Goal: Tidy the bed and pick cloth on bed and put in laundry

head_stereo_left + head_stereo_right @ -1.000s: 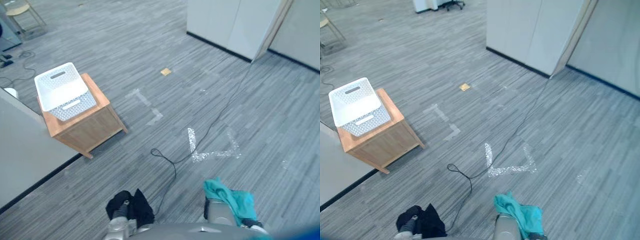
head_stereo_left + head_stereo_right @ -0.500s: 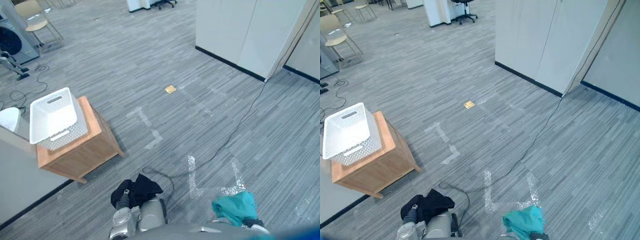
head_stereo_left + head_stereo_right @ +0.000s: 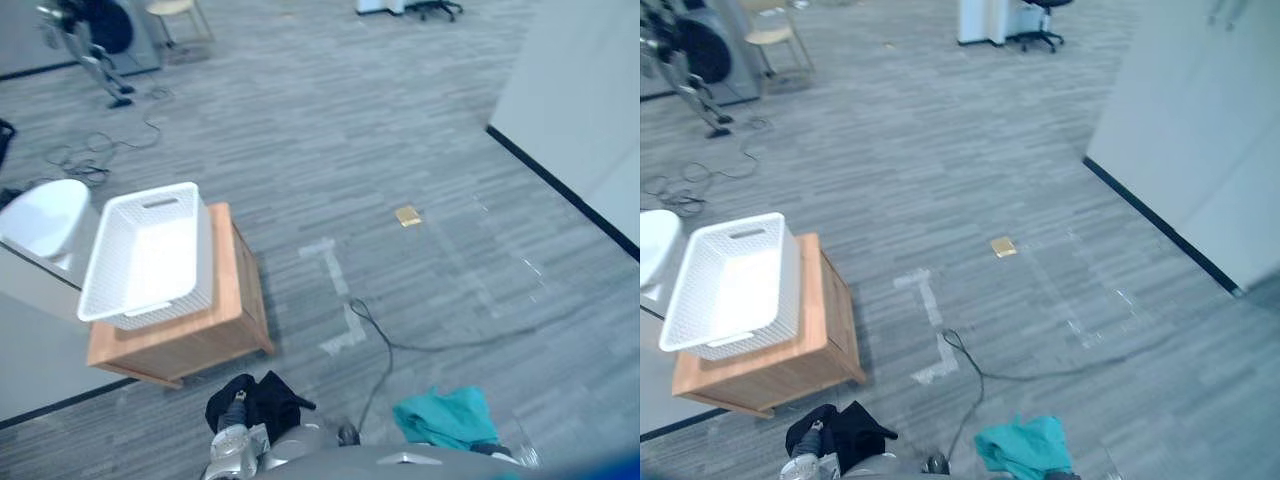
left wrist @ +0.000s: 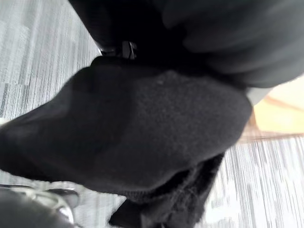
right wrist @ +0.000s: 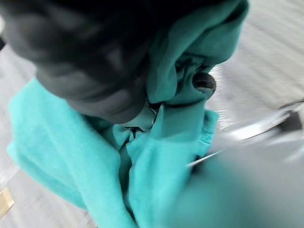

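Grey carpet floor point(image 3: 300, 120) all round, with the wooden side table point(image 3: 205, 335) and the white laundry basket point(image 3: 150, 250) on it, ahead to my left. The black cloth point(image 3: 265, 400) is bundled over the left hand point(image 3: 232, 445); I can't tell its grip. The right hand point(image 5: 104, 80) is curled tight into the teal cloth point(image 5: 71, 156). Both look picked up, I think; dropping them in the basket is what's left.

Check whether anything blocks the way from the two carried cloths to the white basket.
Nothing visible does. Bare carpet lies between the black cloth, the teal cloth and the white basket, which sits open-topped on the wooden stand ahead to the left.
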### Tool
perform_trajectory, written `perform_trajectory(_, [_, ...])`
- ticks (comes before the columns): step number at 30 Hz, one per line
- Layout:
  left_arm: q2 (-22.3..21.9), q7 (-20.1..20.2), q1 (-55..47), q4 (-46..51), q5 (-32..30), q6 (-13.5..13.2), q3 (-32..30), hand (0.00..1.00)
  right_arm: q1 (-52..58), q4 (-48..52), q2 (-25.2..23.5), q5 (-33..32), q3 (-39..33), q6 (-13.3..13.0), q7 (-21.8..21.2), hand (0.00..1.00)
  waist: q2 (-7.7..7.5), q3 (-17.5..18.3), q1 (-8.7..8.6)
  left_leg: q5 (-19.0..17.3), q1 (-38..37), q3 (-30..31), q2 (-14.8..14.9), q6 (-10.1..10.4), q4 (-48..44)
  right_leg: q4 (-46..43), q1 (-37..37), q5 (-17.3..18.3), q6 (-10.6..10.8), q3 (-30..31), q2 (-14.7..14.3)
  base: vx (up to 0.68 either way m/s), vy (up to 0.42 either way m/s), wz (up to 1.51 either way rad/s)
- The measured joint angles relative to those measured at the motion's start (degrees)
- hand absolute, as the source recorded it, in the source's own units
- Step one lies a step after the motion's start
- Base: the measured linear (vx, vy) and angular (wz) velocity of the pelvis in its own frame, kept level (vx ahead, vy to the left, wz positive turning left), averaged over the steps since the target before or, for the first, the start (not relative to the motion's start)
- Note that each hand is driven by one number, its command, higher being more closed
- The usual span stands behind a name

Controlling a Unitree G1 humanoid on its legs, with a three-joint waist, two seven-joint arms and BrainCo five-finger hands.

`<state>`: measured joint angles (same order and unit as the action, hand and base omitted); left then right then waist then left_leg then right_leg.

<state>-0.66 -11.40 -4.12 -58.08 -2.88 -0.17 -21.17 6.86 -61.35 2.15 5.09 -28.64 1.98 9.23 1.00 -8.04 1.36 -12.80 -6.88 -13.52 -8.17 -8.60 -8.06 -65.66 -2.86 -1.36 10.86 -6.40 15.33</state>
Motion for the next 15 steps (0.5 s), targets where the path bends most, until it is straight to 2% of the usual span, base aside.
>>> perform_trajectory(1, [0.1,-0.2,0.3,-0.2,-0.8,0.0,0.6,1.00,0.3,0.5,-0.2,-0.2,0.0,0.0,0.0,1.00,0.10,-0.4,-1.20,0.0,-3.3,3.3,0.0,0.1,1.5,-0.3,-4.0,3.9,-1.4,-1.3,0.6,-0.13,0.048,1.30])
perform_trajectory(2, [0.2,-0.2,0.3,-0.5,-0.9,0.0,1.0,1.00,0.4,0.8,-0.4,-0.3,-0.4,0.0,0.1,1.00,0.22,-0.9,-1.44,-0.2,-4.7,4.7,0.1,1.0,1.8,0.7,-5.7,6.2,-1.9,-1.9,0.8,0.14,0.014,1.41])
perform_trajectory(3, [0.0,-0.2,1.3,-1.2,-1.0,0.0,2.0,1.00,0.6,1.0,-0.8,-0.3,-0.6,0.1,0.2,1.00,-0.19,-1.5,-1.90,-1.0,-7.5,6.9,0.8,2.5,2.0,4.5,-8.9,10.1,-3.3,-2.5,0.8,0.39,-0.039,1.27])
perform_trajectory(4, [-0.3,-0.2,1.6,-1.2,-1.0,0.0,2.1,1.00,0.7,1.2,-1.6,-0.3,-0.6,0.1,0.4,1.00,-0.39,-2.0,-1.84,-1.9,-9.2,8.3,1.8,4.2,2.0,10.5,-11.6,12.1,-4.2,-2.5,0.1,0.50,-0.070,1.19])
perform_trajectory(5, [-0.5,-0.2,1.6,-1.2,-0.9,-0.1,2.1,1.00,0.7,1.5,-2.1,-0.3,-0.5,0.1,0.5,1.00,-0.52,-1.9,-1.73,-2.6,-10.1,8.7,2.5,5.3,2.0,14.9,-12.7,12.3,-4.5,-2.4,-0.6,0.50,-0.123,1.06])
perform_trajectory(6, [-1.0,-0.3,1.5,-0.9,-0.8,-0.1,2.0,1.00,0.9,2.2,-2.3,-0.4,-0.1,0.1,0.6,1.00,-0.74,-1.9,-1.93,-3.7,-11.6,9.6,4.1,7.2,2.0,24.5,-14.0,12.1,-5.2,-2.4,-2.3,0.50,-0.150,0.90])
perform_trajectory(8, [-1.4,-0.3,0.8,0.8,-0.9,-0.1,1.9,1.00,0.8,2.5,-2.4,-0.4,1.1,0.2,0.6,1.00,-1.31,-1.9,-1.78,-5.3,-13.5,10.4,6.2,9.0,2.1,39.1,-14.8,7.8,-6.8,-1.1,-3.9,0.59,-0.191,0.80])
perform_trajectory(9, [-2.3,-0.3,0.7,0.7,-0.9,-0.1,0.9,1.00,1.2,2.9,-1.8,-0.4,1.8,0.2,0.6,1.00,-0.27,-2.1,-2.06,-6.5,-15.2,10.9,8.8,9.5,1.9,39.7,-13.8,5.1,-7.4,-2.1,-6.0,0.70,-0.168,0.47])
perform_trajectory(10, [-3.9,-0.2,0.6,1.1,-1.0,-0.3,-0.9,1.00,0.2,3.6,-1.1,-0.4,1.9,0.1,0.9,1.00,1.70,-1.7,-0.69,-4.5,-14.6,9.9,10.6,9.8,1.7,38.4,-13.3,6.1,-8.1,-3.3,-6.9,0.61,-0.134,0.40])
perform_trajectory(11, [-4.6,-0.2,1.2,1.1,-1.0,-0.4,-1.4,1.00,-0.7,4.1,-0.8,-0.4,2.1,0.1,1.0,1.00,1.33,-2.7,-1.13,-1.7,-15.4,9.9,10.7,9.9,1.8,32.2,-15.5,6.7,-8.2,-2.1,-6.2,0.44,-0.222,0.34])
perform_trajectory(12, [-4.6,-0.4,2.4,0.9,-0.9,-0.7,-3.1,1.00,-1.1,5.1,-1.0,-0.4,2.7,0.1,0.8,1.00,0.14,-4.0,-1.91,0.4,-17.0,11.2,10.8,10.8,1.7,22.5,-20.2,9.2,-8.6,-2.3,-5.3,0.22,-0.213,0.45])
perform_trajectory(13, [-4.7,-0.4,1.2,0.8,-0.8,-0.8,-4.1,1.00,-0.7,5.7,-1.0,-0.4,3.3,0.2,0.8,1.00,0.81,-3.3,-1.64,0.4,-17.7,11.4,11.5,10.8,1.3,26.5,-19.5,10.0,-8.9,-2.4,-5.4,0.34,-0.322,0.55])
perform_trajectory(14, [-5.0,-0.3,-0.9,1.9,-0.8,-1.3,-6.6,1.00,0.6,5.5,-1.2,-0.4,4.8,0.2,0.2,1.00,-0.12,-2.5,-1.96,-0.1,-18.2,12.5,12.4,10.6,-1.9,31.6,-17.0,11.4,-10.4,-3.6,-6.0,0.40,-0.193,0.38])
perform_trajectory(15, [-5.0,-0.2,-1.2,1.1,-0.5,-1.2,-6.9,1.00,0.9,5.2,-0.8,-0.3,4.7,0.3,0.2,1.00,1.05,-1.8,-2.02,0.2,-17.4,12.7,13.8,10.8,-4.8,32.5,-15.4,12.5,-10.8,-5.1,-6.9,0.57,-0.263,0.44])
